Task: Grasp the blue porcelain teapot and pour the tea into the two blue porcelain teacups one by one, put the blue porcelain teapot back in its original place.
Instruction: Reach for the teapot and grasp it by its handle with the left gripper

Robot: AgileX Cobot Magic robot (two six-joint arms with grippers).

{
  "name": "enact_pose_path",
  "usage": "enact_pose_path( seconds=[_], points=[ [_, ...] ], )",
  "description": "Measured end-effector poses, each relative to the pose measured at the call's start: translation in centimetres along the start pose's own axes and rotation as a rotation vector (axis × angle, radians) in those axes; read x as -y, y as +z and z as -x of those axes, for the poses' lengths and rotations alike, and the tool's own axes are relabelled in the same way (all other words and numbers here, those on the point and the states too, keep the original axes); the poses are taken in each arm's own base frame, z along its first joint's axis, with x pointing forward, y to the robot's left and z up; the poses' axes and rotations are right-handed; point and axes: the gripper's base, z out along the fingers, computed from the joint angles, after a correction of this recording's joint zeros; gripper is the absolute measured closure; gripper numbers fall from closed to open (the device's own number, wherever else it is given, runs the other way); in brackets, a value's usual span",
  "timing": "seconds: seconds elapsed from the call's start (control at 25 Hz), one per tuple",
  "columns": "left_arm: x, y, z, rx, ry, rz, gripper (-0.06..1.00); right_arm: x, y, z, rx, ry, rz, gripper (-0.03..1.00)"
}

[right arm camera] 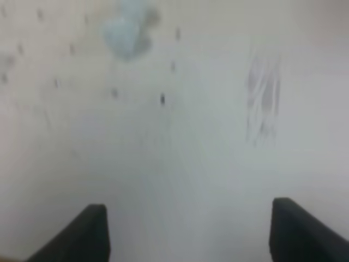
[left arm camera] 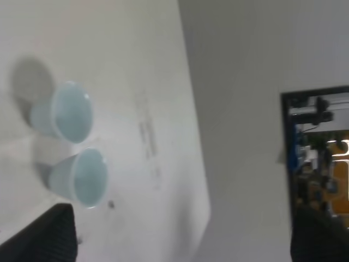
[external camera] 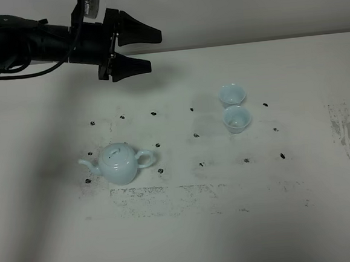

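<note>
Teacups (right arm camera: 126, 34) a blurred pale smear in the right wrist view, jaws cut off at its edge

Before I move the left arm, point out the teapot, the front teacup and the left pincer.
blue porcelain teapot (external camera: 121, 165): exterior high view, on its round body.
front teacup (external camera: 236, 120): exterior high view, on its inner bowl.
left pincer (external camera: 154, 49): exterior high view, midway between its open fingertips.

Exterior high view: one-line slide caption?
Open left gripper hovers over the far-left of the table; blue teapot stands untouched nearer the camera, far teacup and near teacup paired to its right.
</note>
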Motion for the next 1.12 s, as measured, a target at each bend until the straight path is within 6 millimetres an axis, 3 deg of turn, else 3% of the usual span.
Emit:
enact_pose_path(
  seconds=[0.16,0.44,0.6,0.76,0.92,1.12],
  points=[
    [-0.2,-2.0,0.7,0.045,-0.023,-0.043,0.19,0.1,-0.3,-0.2,0.024,-0.007,-0.019,0.38],
    [-0.5,-7.3,1.9,0.144,-0.017,-0.007,0.19,0.1,-0.3,-0.2,0.024,-0.006,-0.019,0.38],
    [0.8,-10.7,1.7,0.133,0.042,0.145,0.19,0.1,-0.3,-0.2,0.024,-0.006,-0.019,0.38],
    [3.4,-13.1,0.5,0.073,0.091,0.397,0.19,0.1,-0.3,-0.2,0.024,-0.005,-0.02,0.38],
    [6.5,-13.5,-0.9,0.007,0.149,0.649,0.19,0.1,-0.3,-0.2,0.024,-0.005,-0.02,0.38],
    [11.6,-10.3,-3.1,-0.064,0.253,0.871,0.19,0.1,-0.3,-0.2,0.024,-0.005,-0.02,0.38]
  ],
)
